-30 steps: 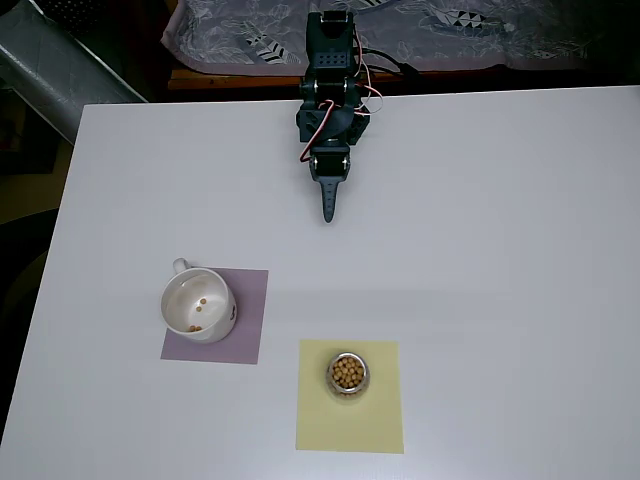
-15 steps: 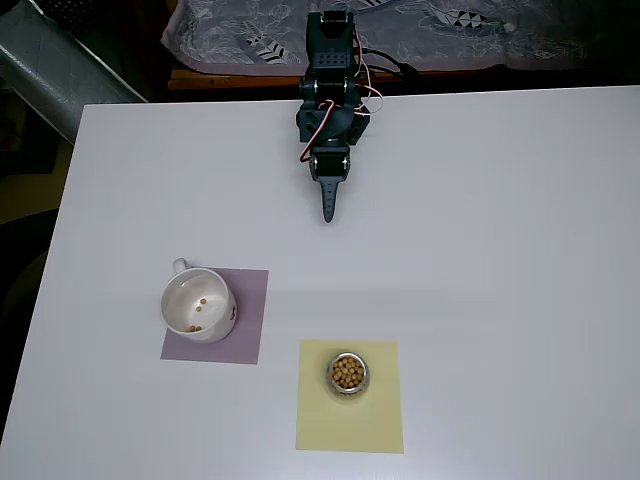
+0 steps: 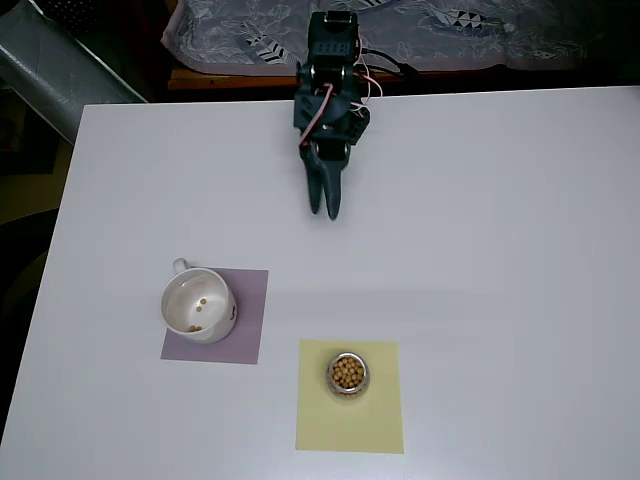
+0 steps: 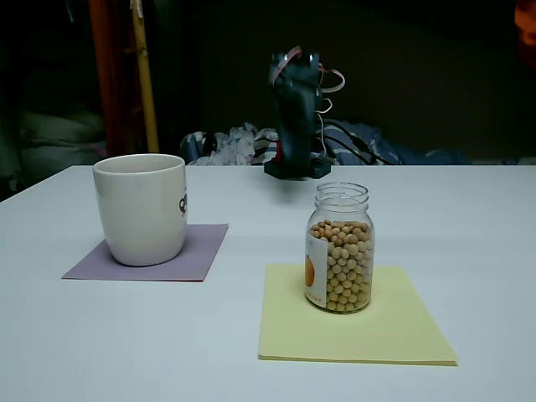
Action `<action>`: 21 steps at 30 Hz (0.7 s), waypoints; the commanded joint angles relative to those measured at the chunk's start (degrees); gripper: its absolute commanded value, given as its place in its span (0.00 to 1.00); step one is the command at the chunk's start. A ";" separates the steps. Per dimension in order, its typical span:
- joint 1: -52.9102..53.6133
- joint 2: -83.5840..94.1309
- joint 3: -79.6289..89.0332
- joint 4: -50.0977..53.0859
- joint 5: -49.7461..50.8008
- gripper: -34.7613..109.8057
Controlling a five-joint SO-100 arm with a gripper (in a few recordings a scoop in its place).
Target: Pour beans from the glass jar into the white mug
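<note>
The glass jar (image 3: 347, 375) (image 4: 340, 248) stands upright on a yellow mat, about three-quarters full of tan beans (image 4: 345, 270), with its white label facing left in the fixed view. On a purple mat to its left stands the white mug (image 3: 197, 305) (image 4: 141, 209), upright, with a few beans (image 3: 200, 304) on its bottom. My gripper (image 3: 326, 209) hangs near the table's far edge, pointing toward the near side, well apart from both. Its fingers stand wide apart with nothing between them. The dark arm (image 4: 296, 109) rises behind the jar in the fixed view.
The yellow mat (image 3: 350, 425) and the purple mat (image 3: 247, 335) lie flat on the white table (image 3: 500, 250). A patterned cloth (image 3: 230, 35) lies beyond the table's far edge, and a grey padded thing (image 3: 55, 75) sits at the far left corner.
The gripper has shifted slightly toward the far edge and its fingers have parted from a single point into two tips. Jar and mug have not moved.
</note>
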 commanded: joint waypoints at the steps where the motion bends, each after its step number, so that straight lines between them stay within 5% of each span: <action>1: 2.99 -19.95 -13.80 -3.52 -10.72 0.61; 9: 6.50 -55.63 -35.16 -19.34 -37.27 0.77; 15: 5.10 -67.76 -24.52 -52.38 -57.92 0.74; 21: 1.23 -90.00 -24.96 -80.24 -63.19 0.74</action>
